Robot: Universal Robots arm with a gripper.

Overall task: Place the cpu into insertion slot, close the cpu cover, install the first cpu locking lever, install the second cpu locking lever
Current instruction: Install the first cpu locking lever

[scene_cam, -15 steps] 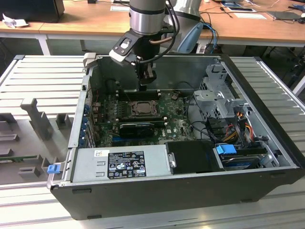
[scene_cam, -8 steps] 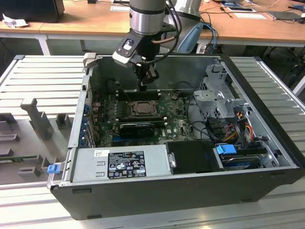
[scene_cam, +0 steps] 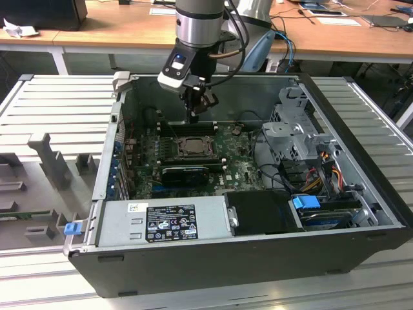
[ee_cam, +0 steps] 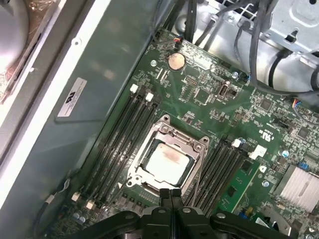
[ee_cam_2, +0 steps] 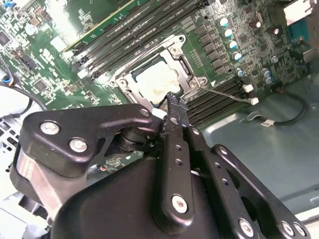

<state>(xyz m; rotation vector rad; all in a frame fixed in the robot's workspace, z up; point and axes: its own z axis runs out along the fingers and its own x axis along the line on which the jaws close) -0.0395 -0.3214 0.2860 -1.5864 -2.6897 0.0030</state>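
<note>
Open computer case (scene_cam: 258, 258) flat on its side on the grey slatted tabletop (scene_cam: 58, 97), green motherboard (scene_cam: 239, 161) facing up. Inside, toward the case's far wall in the exterior view, the gripper (scene_cam: 193, 115) low over the board, clenched: fingers (ee_cam: 165, 195) pressed flat against each other in both wrist views, with nothing caught between. At mid-board, between two banks of memory slots (ee_cam: 119, 139), the cpu (ee_cam: 167, 160) seated flat in the insertion slot (ee_cam: 135, 175). Over it, the cpu cover (ee_cam: 182, 135) down, with the pale metal face showing through its window. Gripper tip just beside the slot's rim; touching or apart, impossible to tell. In the second wrist view, a thin silvery lever (ee_cam_2: 227, 93) angled out from one corner of the slot across the neighbouring memory slots; latched or loose, unclear.
</note>
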